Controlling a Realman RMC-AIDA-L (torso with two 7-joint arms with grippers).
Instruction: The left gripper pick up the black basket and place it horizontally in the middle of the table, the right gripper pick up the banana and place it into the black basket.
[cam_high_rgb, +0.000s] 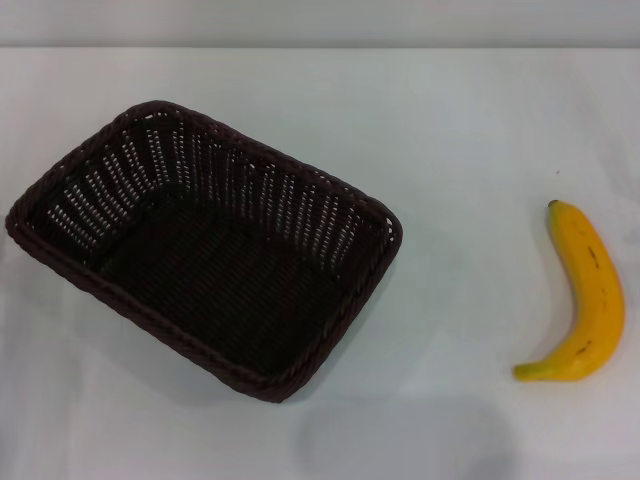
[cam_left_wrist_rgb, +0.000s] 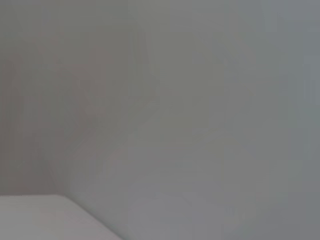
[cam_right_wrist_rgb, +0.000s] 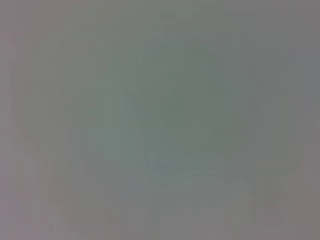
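Note:
The black basket (cam_high_rgb: 205, 245) is a large dark woven rectangle standing upright and empty on the left half of the white table (cam_high_rgb: 460, 130), turned at an angle to the table's edges. The banana (cam_high_rgb: 582, 300) lies flat on the table at the right, well apart from the basket, its stem tip toward the front. Neither gripper shows in the head view. The left wrist and right wrist views show only plain grey surface, with no fingers, basket or banana in them.
A wide stretch of bare white tabletop lies between the basket and the banana. The table's far edge (cam_high_rgb: 320, 46) runs along the top of the head view, against a grey wall.

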